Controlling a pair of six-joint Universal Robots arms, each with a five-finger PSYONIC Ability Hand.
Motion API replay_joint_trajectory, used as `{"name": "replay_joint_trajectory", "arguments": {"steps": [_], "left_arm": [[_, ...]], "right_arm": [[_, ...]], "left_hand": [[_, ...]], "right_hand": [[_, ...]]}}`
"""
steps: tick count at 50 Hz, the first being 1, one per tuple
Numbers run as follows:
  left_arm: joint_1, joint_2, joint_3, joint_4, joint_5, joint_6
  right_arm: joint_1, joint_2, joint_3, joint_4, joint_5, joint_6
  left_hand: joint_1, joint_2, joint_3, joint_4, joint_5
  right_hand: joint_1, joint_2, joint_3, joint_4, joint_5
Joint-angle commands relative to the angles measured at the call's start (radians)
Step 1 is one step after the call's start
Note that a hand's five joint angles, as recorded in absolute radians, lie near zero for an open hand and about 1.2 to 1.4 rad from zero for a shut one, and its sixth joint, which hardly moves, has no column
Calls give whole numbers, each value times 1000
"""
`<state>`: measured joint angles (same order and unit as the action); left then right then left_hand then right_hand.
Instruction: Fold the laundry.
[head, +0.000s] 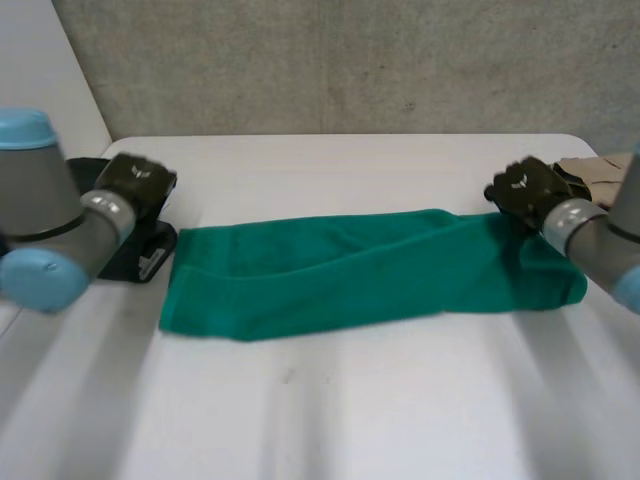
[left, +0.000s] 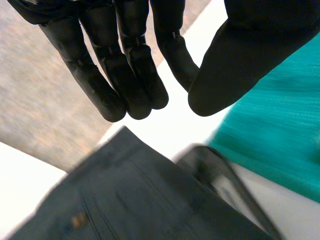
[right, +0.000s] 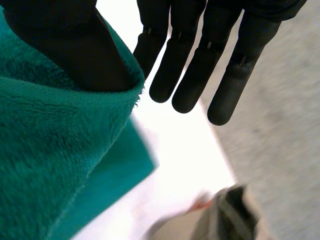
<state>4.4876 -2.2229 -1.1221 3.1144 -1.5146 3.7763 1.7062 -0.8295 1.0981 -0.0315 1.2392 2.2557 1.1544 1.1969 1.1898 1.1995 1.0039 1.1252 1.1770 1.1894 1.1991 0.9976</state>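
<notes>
Left arm (head: 50, 220) comes in low over the worktop (head: 350, 400) at its near left edge, forearm angled inward. The left hand (head: 135, 180) hangs above a dark garment (head: 145, 250) that lies just off the towel's left end. In the left wrist view that hand (left: 130, 60) is spread: fingers (left: 107, 95) straight and side by side, thumb standing off from them, nothing between. The dark garment (left: 130, 195) sits under the fingertips. A black-rimmed piece lies on it next to the towel (left: 280, 130), and what it is I cannot tell.

Moving to the middle, the green towel (head: 370, 270) lies flat across the worktop as one long folded band. Its left end is near the dark garment and its right end runs under the right arm (head: 600, 240).

On the right, the right hand (head: 522, 190) sits at the towel's far right corner, wrist bent back toward the arm. The right wrist view shows this hand (right: 200, 60) with fingers (right: 167, 70) long and straight over bare worktop, all but the forefinger clear of the cloth. The thumb lies against the towel (right: 50, 160), whose fuzzy edge curls up around it. The edge is pinched between thumb and forefinger. Beyond the fingertips a beige garment (right: 215, 222) lies on the worktop, and the head view has it (head: 595, 170) at the far right edge, just behind the hand.
</notes>
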Motion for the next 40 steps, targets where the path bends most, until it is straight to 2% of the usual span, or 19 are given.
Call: {"name": "replay_joint_trajectory", "arguments": {"steps": [1,8,10,11,13,18,23,28,33,40], "left_arm": [[-36,-277,356,17,-53,45],[-51,-319,391,-3,-81,27],[-64,-268,328,-6,-85,-24],[-68,-247,302,-8,-85,-44],[-80,-172,212,-19,-79,-104],[-110,-51,68,-48,-47,-210],[-131,-24,27,-141,10,-259],[-142,-81,48,-253,-12,-253],[-133,-130,73,-263,-44,-231],[-114,-179,79,-250,-44,-172]], "right_arm": [[33,226,-211,-212,-26,1],[52,308,-296,-208,17,1],[56,290,-259,-199,23,4],[58,277,-241,-199,20,1],[53,230,-180,-209,0,-2],[38,150,-74,-261,-37,1],[35,110,-12,-306,-34,21],[39,99,23,-300,-33,25],[43,98,39,-281,-32,18],[43,90,46,-266,-32,9]], "left_hand": [[242,199,206,197,218],[242,199,206,197,218],[-307,-350,-343,-352,-331],[-504,-547,-540,-550,-529],[-632,-675,-668,-678,-656],[-542,-585,-578,-587,-566],[-421,-464,-457,-467,-446],[-448,-490,-483,-493,-472],[-477,-520,-512,-522,-501],[-418,-461,-454,-464,-442]], "right_hand": [[271,219,207,197,224],[271,219,207,197,224],[271,219,207,197,224],[271,219,207,197,224],[271,219,207,197,224],[271,219,207,197,224],[271,219,207,197,224],[271,219,207,197,224],[271,219,207,197,224],[271,219,207,197,224]]}}
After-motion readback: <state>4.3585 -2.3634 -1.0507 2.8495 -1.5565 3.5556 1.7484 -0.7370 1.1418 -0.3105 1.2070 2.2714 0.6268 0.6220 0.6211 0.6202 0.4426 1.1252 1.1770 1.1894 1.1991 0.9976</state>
